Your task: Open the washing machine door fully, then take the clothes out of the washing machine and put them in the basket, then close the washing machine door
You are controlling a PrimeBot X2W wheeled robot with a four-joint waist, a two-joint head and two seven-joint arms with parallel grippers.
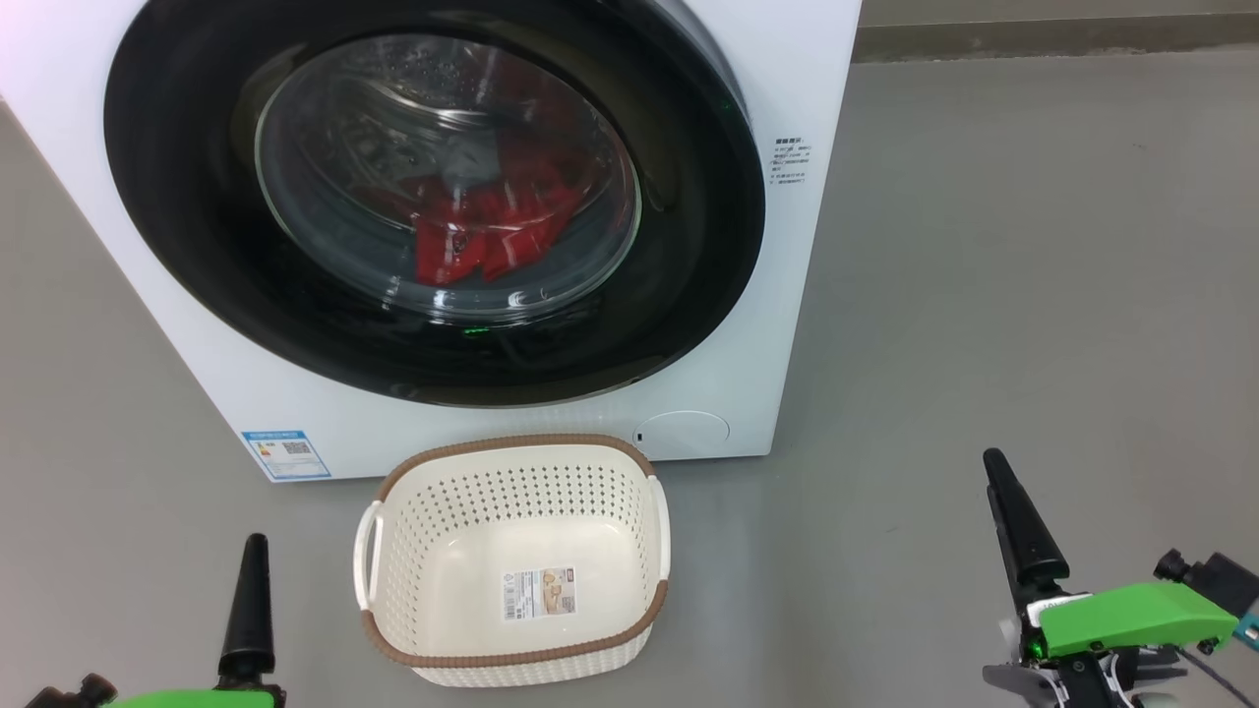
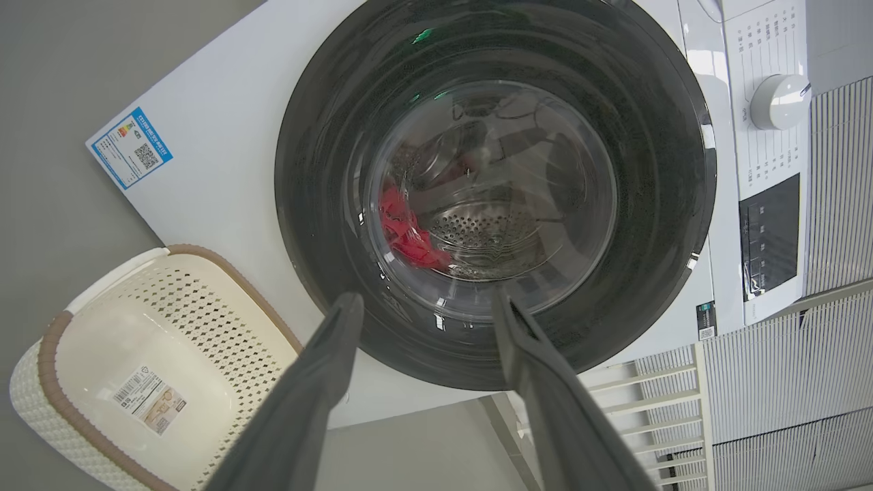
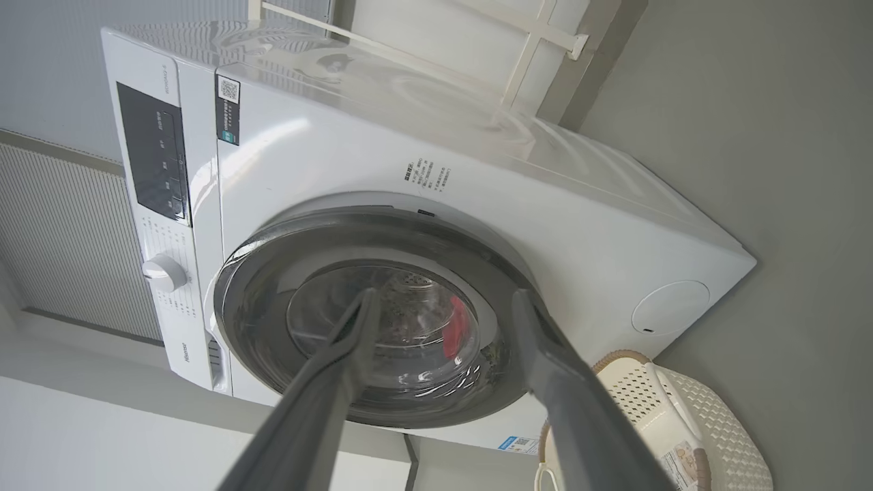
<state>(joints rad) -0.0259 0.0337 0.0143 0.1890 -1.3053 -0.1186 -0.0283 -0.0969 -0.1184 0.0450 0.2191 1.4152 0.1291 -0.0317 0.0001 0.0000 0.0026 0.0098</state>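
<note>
The white washing machine (image 1: 816, 295) stands ahead with its round black door (image 1: 197, 246) covering the opening; the door's right edge seems to stand slightly off the front. Red clothes (image 1: 487, 236) lie in the steel drum behind the glass bowl. The empty cream basket (image 1: 511, 441) with a brown rim sits on the floor just before the machine. My left gripper (image 2: 426, 298) is open and empty, well short of the door (image 2: 655, 204), with the basket (image 2: 48, 341) beside it. My right gripper (image 3: 445, 294) is open too, aimed at the door (image 3: 259, 286) from a distance.
Grey floor (image 1: 1033, 295) spreads wide to the machine's right. A control panel with a white knob (image 2: 777, 102) tops the machine's front. White slatted panels (image 2: 784, 382) stand beside the machine. A blue label (image 1: 285, 454) marks the lower left corner.
</note>
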